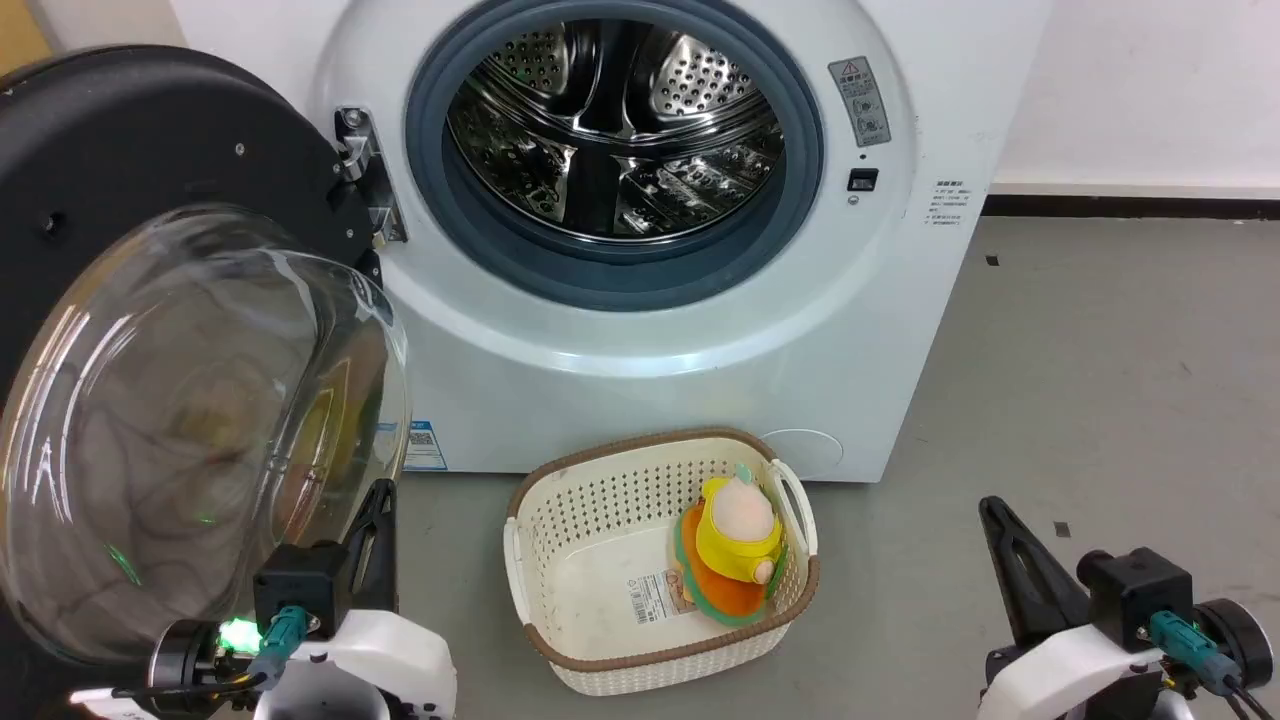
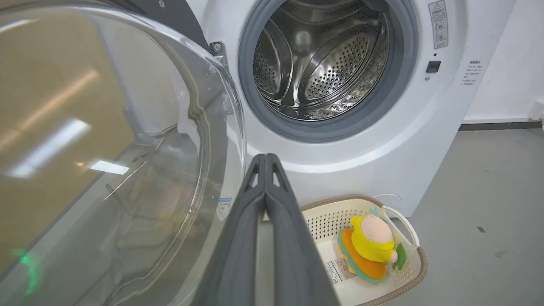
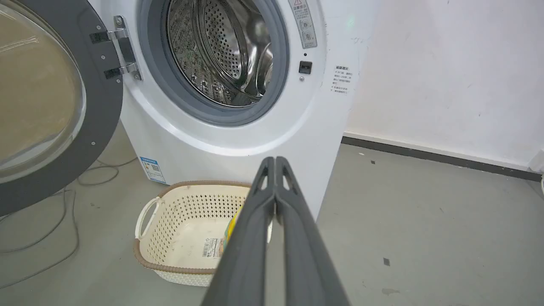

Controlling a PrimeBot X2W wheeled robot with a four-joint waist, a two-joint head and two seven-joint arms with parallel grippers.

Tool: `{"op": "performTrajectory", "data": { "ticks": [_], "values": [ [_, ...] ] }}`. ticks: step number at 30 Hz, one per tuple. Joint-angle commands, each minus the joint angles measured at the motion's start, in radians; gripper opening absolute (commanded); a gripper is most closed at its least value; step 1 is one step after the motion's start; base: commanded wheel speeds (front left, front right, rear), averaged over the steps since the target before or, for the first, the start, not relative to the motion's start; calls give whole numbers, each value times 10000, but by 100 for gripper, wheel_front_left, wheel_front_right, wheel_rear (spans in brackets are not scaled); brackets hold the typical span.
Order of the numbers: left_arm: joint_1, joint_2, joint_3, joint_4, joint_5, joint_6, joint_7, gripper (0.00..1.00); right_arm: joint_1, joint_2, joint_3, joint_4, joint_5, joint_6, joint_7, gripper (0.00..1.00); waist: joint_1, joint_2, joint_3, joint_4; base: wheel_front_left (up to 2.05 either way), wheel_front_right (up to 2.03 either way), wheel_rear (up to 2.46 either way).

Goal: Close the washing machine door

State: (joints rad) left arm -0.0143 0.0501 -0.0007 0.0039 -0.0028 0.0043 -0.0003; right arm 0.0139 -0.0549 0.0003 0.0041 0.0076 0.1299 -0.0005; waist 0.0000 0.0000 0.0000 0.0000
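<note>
The white washing machine (image 1: 640, 330) stands ahead with its steel drum mouth (image 1: 615, 125) uncovered. Its door (image 1: 150, 300) hangs wide open on the left hinge (image 1: 365, 175), the black rim and bulging glass bowl (image 2: 106, 170) facing me. My left gripper (image 1: 380, 495) is shut and empty at the lower left, its tip beside the bowl's lower right edge; contact cannot be told. In the left wrist view the fingertips (image 2: 265, 159) meet just right of the glass. My right gripper (image 1: 993, 508) is shut and empty at the lower right, far from the door (image 3: 51, 106).
A cream perforated basket (image 1: 590, 500) with a brown rim sits on the grey floor in front of the machine, holding a yellow and orange plush toy (image 1: 738, 545). Cables (image 3: 51, 229) lie on the floor under the door. A white wall (image 3: 446, 76) stands to the right.
</note>
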Motion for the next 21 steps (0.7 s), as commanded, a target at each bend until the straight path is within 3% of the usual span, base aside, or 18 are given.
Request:
{"op": "performTrajectory", "data": {
  "ticks": [1, 16, 17, 21],
  "values": [
    [143, 1, 7, -39, 28, -43, 3, 0, -139, 47, -3, -41, -76, 8, 5, 0, 0, 0, 0, 0, 0, 0, 0],
    [143, 1, 7, -39, 28, -43, 3, 0, -139, 47, -3, -41, -76, 8, 5, 0, 0, 0, 0, 0, 0, 0, 0],
    [0, 0, -2, 0, 0, 0, 0, 100, 0, 0, -4, 0, 0, 0, 0, 100, 0, 0, 0, 0, 0, 0, 0],
    [-6, 0, -20, 20, -12, 52, -50, 100, 5, 1, -43, 21, 50, 0, -48, 100, 1, 0, 5, 0, 0, 0, 0]
  ]
}}
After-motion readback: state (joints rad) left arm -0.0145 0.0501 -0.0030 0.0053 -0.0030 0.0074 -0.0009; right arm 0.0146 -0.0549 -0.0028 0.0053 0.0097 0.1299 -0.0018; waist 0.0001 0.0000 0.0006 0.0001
